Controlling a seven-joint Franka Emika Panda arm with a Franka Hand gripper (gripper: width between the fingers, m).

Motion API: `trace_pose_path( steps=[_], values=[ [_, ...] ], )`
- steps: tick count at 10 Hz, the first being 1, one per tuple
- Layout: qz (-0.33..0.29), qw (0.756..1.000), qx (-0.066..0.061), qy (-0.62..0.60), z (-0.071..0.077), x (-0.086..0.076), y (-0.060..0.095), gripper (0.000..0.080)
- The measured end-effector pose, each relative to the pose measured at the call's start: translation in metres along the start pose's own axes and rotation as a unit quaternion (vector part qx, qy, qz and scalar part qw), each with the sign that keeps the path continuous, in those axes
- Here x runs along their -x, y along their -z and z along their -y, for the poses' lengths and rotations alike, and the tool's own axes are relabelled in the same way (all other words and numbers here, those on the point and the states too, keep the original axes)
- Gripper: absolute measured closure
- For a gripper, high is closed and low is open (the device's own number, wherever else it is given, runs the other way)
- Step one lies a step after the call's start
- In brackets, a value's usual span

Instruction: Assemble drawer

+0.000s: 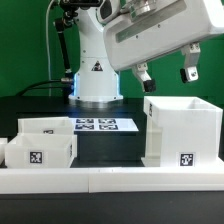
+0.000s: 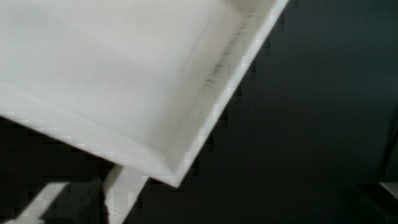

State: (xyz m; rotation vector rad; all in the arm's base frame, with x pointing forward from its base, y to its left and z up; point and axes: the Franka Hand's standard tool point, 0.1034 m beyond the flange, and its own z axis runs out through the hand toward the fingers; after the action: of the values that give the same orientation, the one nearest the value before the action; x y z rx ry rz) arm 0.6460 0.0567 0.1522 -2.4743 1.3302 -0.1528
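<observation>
The drawer housing (image 1: 180,130) is a tall white open-topped box at the exterior view's right, with a square tag (image 1: 186,158) low on its front. Two shallow white trays stand at the left: one in front (image 1: 40,150) with a tag, one just behind it (image 1: 47,125). My gripper (image 1: 167,72) hangs above the housing, a little toward the robot base, with its fingers (image 1: 190,70) spread wide and nothing between them. The wrist view shows a white box rim and corner (image 2: 210,90) over the black table; my fingertips show at its bottom corners.
The marker board (image 1: 105,125) lies on the black table in front of the robot base (image 1: 97,75). A long white border rail (image 1: 110,182) runs along the front edge. Dark table (image 2: 302,150) lies beside the box in the wrist view.
</observation>
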Motion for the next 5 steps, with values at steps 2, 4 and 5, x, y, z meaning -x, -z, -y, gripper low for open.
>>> trace_pose_path(
  steps=[2, 4, 5],
  values=[
    [0.001, 0.993, 0.013, 0.116, -0.009, -0.007, 0.002, 0.0151],
    [-0.002, 0.964, 0.03, 0.263, -0.03, -0.023, 0.002, 0.0151],
    [-0.008, 0.972, 0.016, 0.234, -0.034, -0.023, -0.003, 0.0151]
  ],
)
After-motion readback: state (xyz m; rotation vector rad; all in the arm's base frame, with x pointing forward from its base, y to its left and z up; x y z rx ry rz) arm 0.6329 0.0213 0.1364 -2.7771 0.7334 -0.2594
